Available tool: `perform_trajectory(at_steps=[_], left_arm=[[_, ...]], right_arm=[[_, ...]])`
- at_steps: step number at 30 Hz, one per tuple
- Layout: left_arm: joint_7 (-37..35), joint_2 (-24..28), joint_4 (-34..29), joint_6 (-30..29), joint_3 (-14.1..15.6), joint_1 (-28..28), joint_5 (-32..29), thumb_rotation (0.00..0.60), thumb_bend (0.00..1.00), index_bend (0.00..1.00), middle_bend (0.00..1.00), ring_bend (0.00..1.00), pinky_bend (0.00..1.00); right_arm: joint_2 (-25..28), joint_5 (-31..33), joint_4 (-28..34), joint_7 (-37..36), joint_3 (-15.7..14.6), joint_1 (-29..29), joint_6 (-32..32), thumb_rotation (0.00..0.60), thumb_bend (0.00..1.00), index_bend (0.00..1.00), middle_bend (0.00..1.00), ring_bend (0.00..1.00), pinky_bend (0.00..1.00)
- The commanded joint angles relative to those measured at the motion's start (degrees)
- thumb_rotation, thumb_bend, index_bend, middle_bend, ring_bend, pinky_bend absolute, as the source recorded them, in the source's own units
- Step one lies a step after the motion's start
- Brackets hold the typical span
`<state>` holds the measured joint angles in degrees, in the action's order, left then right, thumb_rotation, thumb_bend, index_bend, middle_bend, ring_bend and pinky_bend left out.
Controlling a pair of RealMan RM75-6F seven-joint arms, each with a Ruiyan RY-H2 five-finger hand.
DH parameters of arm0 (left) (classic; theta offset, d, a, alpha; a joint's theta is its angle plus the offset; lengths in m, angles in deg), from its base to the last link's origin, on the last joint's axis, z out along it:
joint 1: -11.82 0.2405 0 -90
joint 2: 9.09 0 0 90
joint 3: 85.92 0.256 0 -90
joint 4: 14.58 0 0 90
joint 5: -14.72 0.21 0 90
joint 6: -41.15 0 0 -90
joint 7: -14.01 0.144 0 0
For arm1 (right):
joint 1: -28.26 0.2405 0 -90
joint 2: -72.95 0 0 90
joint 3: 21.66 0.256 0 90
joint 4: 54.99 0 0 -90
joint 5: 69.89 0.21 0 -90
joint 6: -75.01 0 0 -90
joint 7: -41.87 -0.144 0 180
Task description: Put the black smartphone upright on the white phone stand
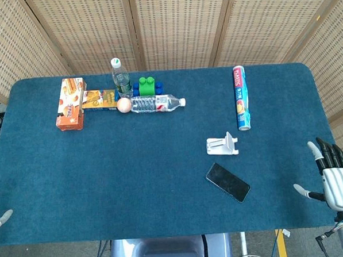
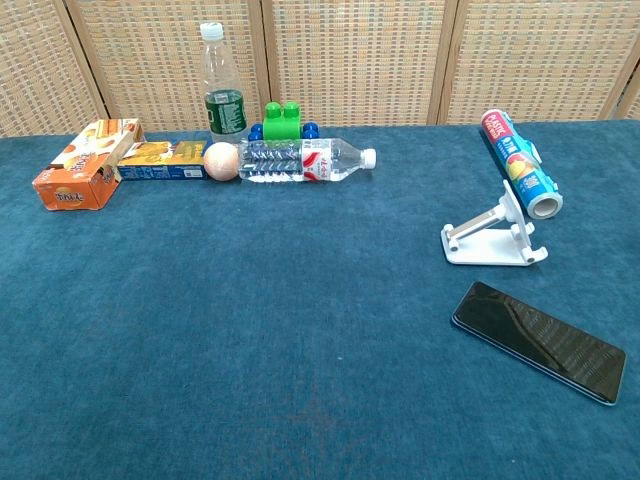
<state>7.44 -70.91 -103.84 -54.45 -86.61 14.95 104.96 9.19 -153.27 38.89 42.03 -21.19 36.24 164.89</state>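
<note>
Only the cling-film roll [image 1: 242,97] reads clearly, "PLASTIC" in white on its red end; print on the orange snack box [image 2: 82,166], the lying water bottle's red label [image 2: 318,160] and the flat box [image 2: 160,160] is too small to read.

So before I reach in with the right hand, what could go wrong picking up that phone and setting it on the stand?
The flat black smartphone lies screen-up on the blue felt table, so fingers may slide off its thin edge. The small white plastic phone stand looks light and may tip or skid. The rolled plastic-wrap tube just behind it could get bumped by the right hand.
</note>
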Motion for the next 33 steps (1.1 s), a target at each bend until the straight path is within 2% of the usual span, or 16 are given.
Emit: perform_trajectory(at_steps=[1,5,9,12,15,18,21,23,28,33], left_arm=[[-0.07,0.09,0.05,0.02,0.02,0.02,0.05,0.6,0.0,0.0,0.0,0.0,0.0],[0.04,0.17,-0.19,0.31,0.05,-0.05,-0.01,0.6,0.0,0.0,0.0,0.0,0.0],[-0.18,0.26,-0.49,0.55,-0.06,-0.13,-0.25,0.6,0.0,0.0,0.0,0.0,0.0],[0.01,0.33,-1.0,1.17,-0.38,-0.4,-0.93,0.6,0.0,0.0,0.0,0.0,0.0],[0.3,0.57,-1.62,1.75,-0.56,-0.67,-1.34,0.6,0.0,0.0,0.0,0.0,0.0],[0.89,0.72,-2.38,2.44,-0.92,-0.99,-2.11,0.6,0.0,0.0,0.0,0.0,0.0],[1.36,0.81,-2.93,3.15,-1.1,-1.3,-2.64,0.6,0.0,0.0,0.0,0.0,0.0],[2.06,0.94,-3.69,3.98,-1.38,-1.74,-3.25,0.6,0.0,0.0,0.0,0.0,0.0],[2.98,1.34,-4.9,5.17,-1.83,-2.29,-4.43,0.6,0.0,0.0,0.0,0.0,0.0],[2.21,1.64,-4.63,5.65,-1.9,-2.31,-5.07,0.6,0.0,0.0,0.0,0.0,0.0]], right_arm=[[0.02,-0.33,0.21,0.4,0.26,-0.24,-0.37,0.6,0.0,0.0,0.0,0.0,0.0],[-0.23,-0.87,0.32,1.03,0.29,-0.34,-0.79,0.6,0.0,0.0,0.0,0.0,0.0],[-1.31,-2.9,1.02,1.61,-0.36,0.39,-2.4,0.6,0.0,0.05,0.1,0.0,0.0],[-2.09,-6.13,2.14,3.1,-2.77,3.25,-9.0,0.6,0.0,0.08,0.11,0.02,0.03],[-2.86,-5.44,4.22,4.03,-2.86,6.99,-16.65,0.6,0.0,0.09,0.12,0.06,0.09],[-5.53,-1.71,5.23,9.65,-0.83,11.24,-24.05,0.6,0.0,0.13,0.14,0.1,0.16],[-8.27,1.94,5.87,13.74,0.52,13.5,-28.11,0.6,0.0,0.16,0.18,0.14,0.22],[-11.38,6.35,6.26,19.04,2.17,15.92,-31.52,0.6,0.0,0.18,0.2,0.16,0.24],[-18.38,17.31,7.32,32.15,5.36,18.41,-30.66,0.6,0.0,0.18,0.21,0.19,0.27],[-25.49,26.63,6.83,43.57,7.34,20.11,-25.51,0.6,0.0,0.18,0.21,0.19,0.27]])
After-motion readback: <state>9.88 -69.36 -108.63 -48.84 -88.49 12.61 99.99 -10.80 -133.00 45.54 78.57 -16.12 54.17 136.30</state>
